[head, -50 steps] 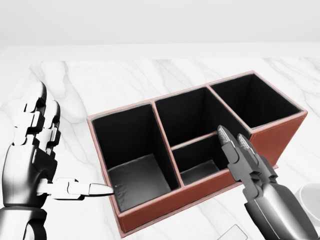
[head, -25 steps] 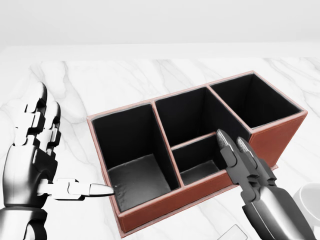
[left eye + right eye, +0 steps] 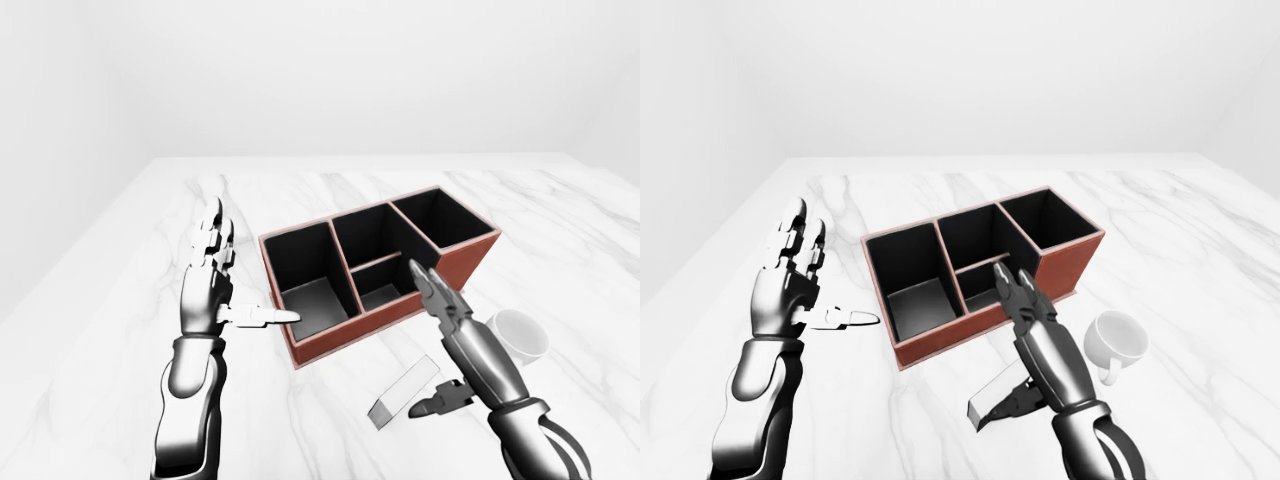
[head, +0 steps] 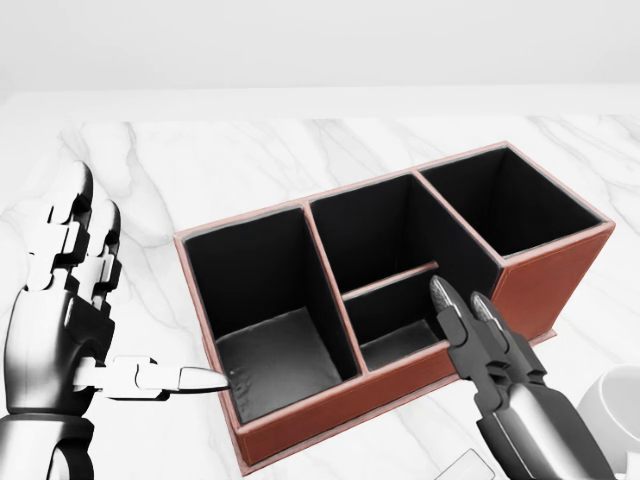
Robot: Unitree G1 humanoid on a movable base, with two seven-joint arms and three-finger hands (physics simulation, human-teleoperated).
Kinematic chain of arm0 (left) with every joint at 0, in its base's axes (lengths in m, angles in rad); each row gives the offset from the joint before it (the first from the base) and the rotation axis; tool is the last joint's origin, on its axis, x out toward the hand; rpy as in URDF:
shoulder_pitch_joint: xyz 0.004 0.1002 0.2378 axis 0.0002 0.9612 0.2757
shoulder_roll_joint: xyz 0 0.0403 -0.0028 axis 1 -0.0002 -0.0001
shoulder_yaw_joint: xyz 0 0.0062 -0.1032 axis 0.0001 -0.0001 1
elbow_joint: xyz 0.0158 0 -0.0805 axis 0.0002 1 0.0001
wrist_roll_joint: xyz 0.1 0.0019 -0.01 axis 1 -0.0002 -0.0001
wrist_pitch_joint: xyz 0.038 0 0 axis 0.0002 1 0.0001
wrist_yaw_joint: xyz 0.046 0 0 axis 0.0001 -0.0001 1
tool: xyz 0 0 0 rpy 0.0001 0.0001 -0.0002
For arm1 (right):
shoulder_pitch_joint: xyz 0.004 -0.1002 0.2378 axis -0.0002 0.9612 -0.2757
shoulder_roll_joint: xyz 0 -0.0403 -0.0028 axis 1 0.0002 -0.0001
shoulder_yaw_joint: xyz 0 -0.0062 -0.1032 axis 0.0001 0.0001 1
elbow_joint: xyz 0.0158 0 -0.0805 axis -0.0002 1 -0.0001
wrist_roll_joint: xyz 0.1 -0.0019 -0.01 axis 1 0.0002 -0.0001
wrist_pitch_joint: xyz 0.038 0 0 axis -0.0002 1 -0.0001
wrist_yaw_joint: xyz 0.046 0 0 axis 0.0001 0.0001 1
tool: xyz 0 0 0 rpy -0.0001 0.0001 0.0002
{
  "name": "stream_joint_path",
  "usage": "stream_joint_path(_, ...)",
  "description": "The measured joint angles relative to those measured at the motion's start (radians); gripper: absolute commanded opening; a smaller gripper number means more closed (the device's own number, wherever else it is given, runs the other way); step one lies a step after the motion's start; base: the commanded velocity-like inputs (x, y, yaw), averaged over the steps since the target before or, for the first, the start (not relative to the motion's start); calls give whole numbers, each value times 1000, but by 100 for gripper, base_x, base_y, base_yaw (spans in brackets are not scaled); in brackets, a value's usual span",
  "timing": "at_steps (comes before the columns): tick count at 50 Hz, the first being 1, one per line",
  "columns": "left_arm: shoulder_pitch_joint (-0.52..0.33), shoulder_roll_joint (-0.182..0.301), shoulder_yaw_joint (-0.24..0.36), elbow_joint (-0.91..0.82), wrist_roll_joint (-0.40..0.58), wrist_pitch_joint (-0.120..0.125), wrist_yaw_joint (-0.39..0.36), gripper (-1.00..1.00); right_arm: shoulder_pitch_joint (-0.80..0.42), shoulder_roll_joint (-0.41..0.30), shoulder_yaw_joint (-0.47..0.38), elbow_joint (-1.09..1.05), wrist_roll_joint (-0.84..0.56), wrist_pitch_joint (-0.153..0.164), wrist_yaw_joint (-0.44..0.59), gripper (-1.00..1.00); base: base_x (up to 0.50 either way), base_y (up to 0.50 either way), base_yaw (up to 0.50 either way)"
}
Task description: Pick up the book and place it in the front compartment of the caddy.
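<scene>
Book (image 3: 405, 391): pale grey, lying flat on the desk (image 3: 560, 230) just below the caddy in the left-eye view, to the left of the right hand. Shown whole only in the two eye views; the head view catches no more than one corner at its bottom edge.

Caddy (image 4: 330, 400): reddish-brown walls, black lining, four compartments, all empty. It stands askew at the middle of the desk. The head view looks straight down into the compartments; the eye views show it from farther off.

Right hand (image 3: 440, 315): fingers stretched straight and together, pointing up the view over the caddy's near wall, thumb (image 3: 440, 403) splayed low and reaching toward the book's right end. Wide, holding nothing. Whether the thumb touches the book cannot be told.

Left hand (image 3: 213, 280): raised upright to the left of the caddy, fingers extended upward, thumb (image 4: 160, 379) pointing sideways with its tip at the caddy's left wall. Wide, holding nothing.

Mug (image 3: 1118, 340): white, lying on its side to the right of the right arm; seen fully in the eye views, only its rim in the head view's lower right corner.
</scene>
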Motion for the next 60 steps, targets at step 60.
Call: stream_joint_path(60, 2, -1, -3, 20, 2, 0, 2, 100, 35, -32, 66, 125, -58, 0, -110, 100, 0, 0, 0)
